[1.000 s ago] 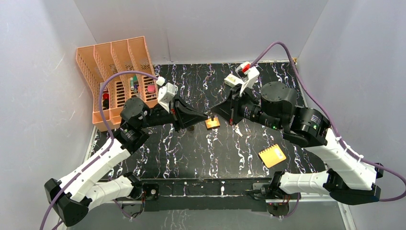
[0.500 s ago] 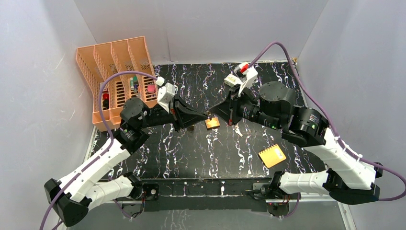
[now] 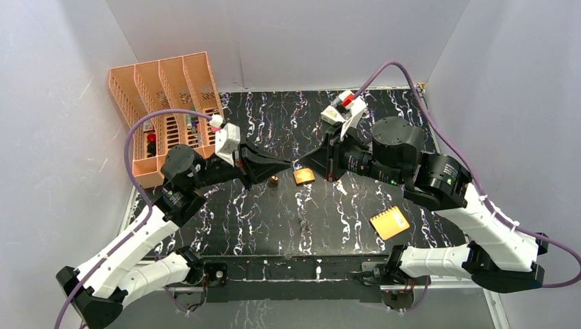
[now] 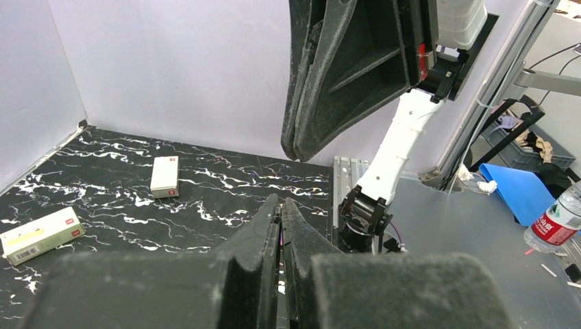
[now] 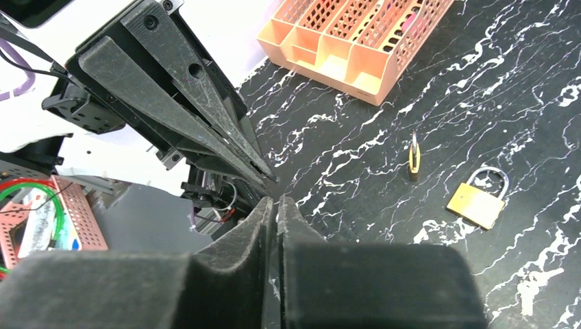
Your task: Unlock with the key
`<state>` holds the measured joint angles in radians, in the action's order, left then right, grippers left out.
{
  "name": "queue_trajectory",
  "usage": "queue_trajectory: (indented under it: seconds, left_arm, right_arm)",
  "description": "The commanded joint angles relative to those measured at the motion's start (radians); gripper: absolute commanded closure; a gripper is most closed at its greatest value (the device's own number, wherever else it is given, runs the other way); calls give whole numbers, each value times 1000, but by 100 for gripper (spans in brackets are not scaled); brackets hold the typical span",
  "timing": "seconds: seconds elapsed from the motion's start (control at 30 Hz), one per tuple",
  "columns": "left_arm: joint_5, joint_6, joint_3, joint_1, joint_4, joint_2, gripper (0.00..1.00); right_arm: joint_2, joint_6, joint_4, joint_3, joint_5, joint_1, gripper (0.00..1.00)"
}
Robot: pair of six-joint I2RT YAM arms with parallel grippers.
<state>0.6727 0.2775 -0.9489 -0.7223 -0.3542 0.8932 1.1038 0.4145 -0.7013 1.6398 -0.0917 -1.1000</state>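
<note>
A brass padlock (image 3: 303,176) with a steel shackle lies flat on the black marbled table, also seen in the right wrist view as the padlock (image 5: 477,199). A smaller padlock (image 3: 273,181) stands left of it, on edge in the right wrist view (image 5: 414,157). My left gripper (image 3: 289,163) and right gripper (image 3: 297,164) point tip to tip high above the table. The left gripper (image 4: 281,200) is shut. The right gripper (image 5: 276,199) shows a narrow slit with nothing between its fingers. I cannot make out the key in any view.
An orange file rack (image 3: 168,103) stands at the back left. A yellow notebook (image 3: 389,223) lies at the front right. Two small white boxes (image 4: 165,176) (image 4: 41,234) lie on the table's far side in the left wrist view.
My left arm has drawn back to the left, so its tip now stands a little away from the right gripper's tip. The right arm and both padlocks have kept their places.
</note>
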Motion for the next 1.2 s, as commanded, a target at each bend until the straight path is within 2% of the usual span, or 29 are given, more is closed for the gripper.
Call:
queue_trajectory:
  seconds: [0.0,0.1,0.2,0.27,0.3,0.37,0.4,0.53,0.57,0.63,0.83,0.97,1.17]
  left_arm:
    - [-8,-31,-28,-3,-5,-17,100]
    - [-14,-22,-29,-3,0,-13,100]
    - [-82,-10,-16,-3,25,-19,100]
    - [-136,-7,2,-2,65,-40,100]
    - [-163,-1,19,-3,84,-54,91]
    - [-218,23,64,-3,121,-93,59]
    - [-250,41,93,-3,135,-119,47]
    - [-404,144,205,-3,206,-234,15]
    - [-454,185,222,-3,232,-264,4]
    - [-527,255,239,-3,300,-312,2]
    - [-596,375,269,-3,469,-386,2]
    - [-652,387,289,-3,518,-435,2]
    - [-699,379,318,-3,532,-488,2]
  right_arm:
    - [-15,-14,40,12,21,0,93]
    - [-15,-19,40,8,13,0,95]
    - [-24,-30,9,-34,-48,0,82]
    - [-39,-30,-6,-118,-105,1,74]
    - [-47,-23,-9,-171,-125,0,71]
    - [-61,10,6,-287,-143,0,67]
    - [-64,32,26,-344,-138,0,64]
    - [-50,87,153,-562,-86,1,59]
    - [-33,94,188,-599,-84,4,58]
    - [16,113,231,-666,-79,16,56]
    - [118,272,364,-803,-97,97,54]
    - [199,334,432,-838,-93,112,55]
    - [303,310,494,-859,-51,151,55]
